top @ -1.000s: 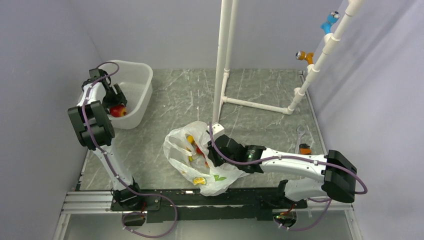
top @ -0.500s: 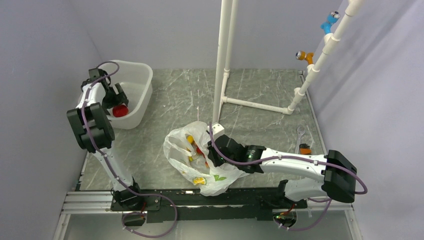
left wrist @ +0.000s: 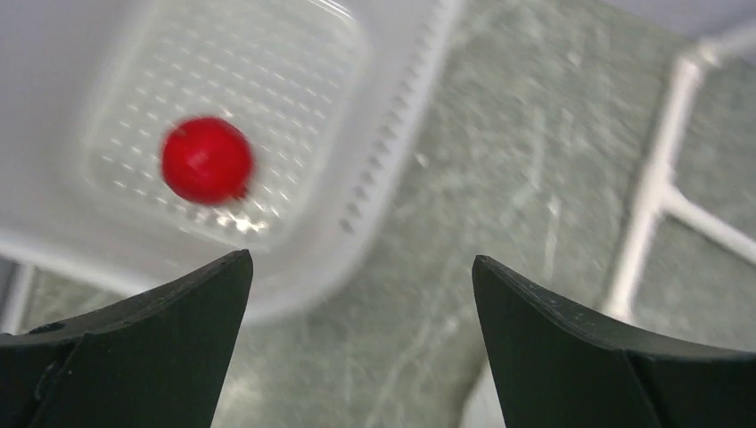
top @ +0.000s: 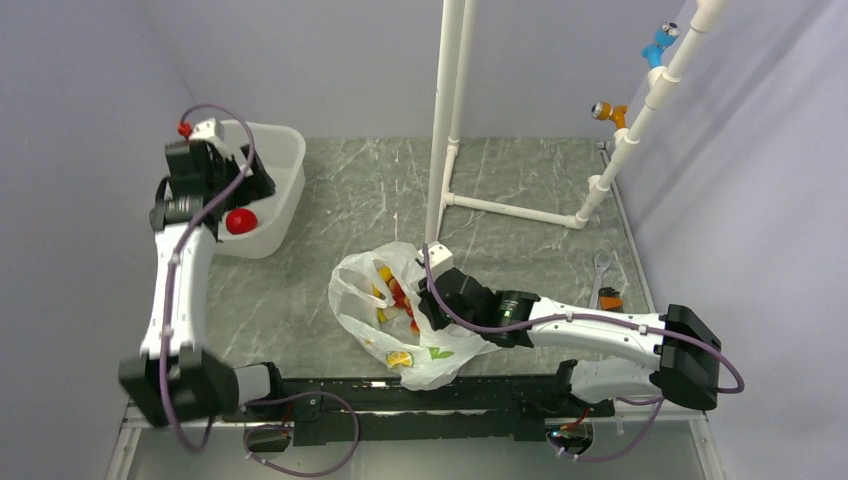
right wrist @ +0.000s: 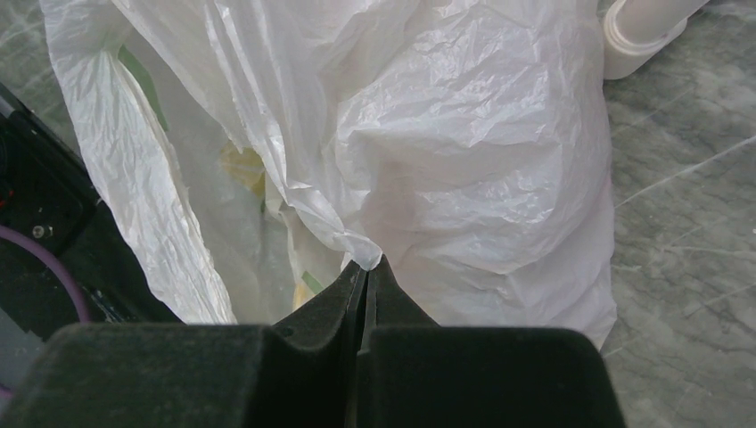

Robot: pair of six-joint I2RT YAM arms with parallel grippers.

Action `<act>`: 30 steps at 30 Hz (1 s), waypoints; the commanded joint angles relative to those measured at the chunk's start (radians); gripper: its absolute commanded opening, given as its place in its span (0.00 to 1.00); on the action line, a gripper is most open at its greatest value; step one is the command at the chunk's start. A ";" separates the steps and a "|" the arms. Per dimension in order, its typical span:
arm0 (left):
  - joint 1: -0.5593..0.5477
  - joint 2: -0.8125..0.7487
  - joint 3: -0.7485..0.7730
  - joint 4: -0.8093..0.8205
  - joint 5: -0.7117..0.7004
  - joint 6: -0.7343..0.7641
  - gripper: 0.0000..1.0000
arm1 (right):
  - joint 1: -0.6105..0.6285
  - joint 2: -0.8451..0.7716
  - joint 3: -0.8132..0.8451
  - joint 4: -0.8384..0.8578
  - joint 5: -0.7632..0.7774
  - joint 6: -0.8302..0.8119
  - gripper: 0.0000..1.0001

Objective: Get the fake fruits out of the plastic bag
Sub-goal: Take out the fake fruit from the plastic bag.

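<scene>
A larger red round fruit lies loose on the perforated floor of the white tub. My left gripper hovers above the tub's near rim, open, with nothing between its fingers. The plastic bag lies crumpled at the table's front centre, its mouth facing left. Through the mouth a yellow fruit and small red fruits show inside. My right gripper is shut on a fold of the bag's upper edge and holds it up.
The white tub stands at the back left by the wall. A white pipe frame rises from the table's middle, its foot just behind the bag. A wrench and a small orange-black item lie at the right.
My left gripper opened and let go of the red round fruit, which now rests in the tub. The left arm lifted up and back. The right arm kept its grip.
</scene>
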 commanded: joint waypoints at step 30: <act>-0.659 -0.985 -0.853 0.214 0.246 -0.525 0.70 | -0.004 -0.057 -0.038 0.031 0.066 -0.040 0.00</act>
